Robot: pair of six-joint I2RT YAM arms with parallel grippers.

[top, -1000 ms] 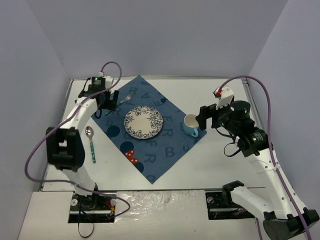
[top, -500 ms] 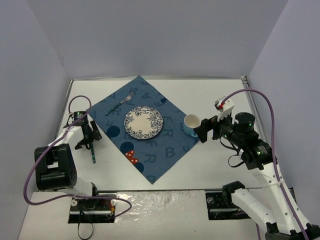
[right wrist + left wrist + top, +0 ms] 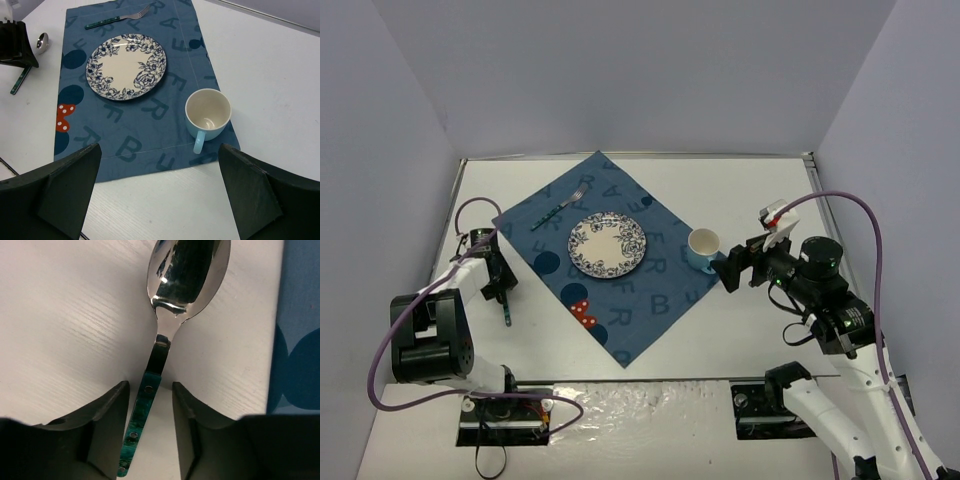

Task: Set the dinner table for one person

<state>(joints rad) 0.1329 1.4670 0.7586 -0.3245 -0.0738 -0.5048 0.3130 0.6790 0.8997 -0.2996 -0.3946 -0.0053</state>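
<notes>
Both claws gape: left claw [image 3: 150, 405] astride the spoon [image 3: 187, 275] handle beside the cloth [image 3: 300, 340] edge, right claw [image 3: 730, 270] beside the mug.

A dark blue cloth [image 3: 650, 290] printed with letters lies turned like a diamond, with a red white-spotted bow [image 3: 583, 312] printed near its near corner. A white plate [image 3: 607, 244] with a blue floral rim sits on the cloth's middle. Beyond it, near the cloth's far-left edge, a fork [image 3: 560, 209] with a green handle lies flat on the cloth, tines pointing toward the far corner. A light blue mug [image 3: 702, 247], cream inside, stands upright on the cloth's right corner. A spoon [image 3: 175, 315] with a marbled green riveted handle lies just off the cloth's left edge, its shiny bowl pointing away.
</notes>
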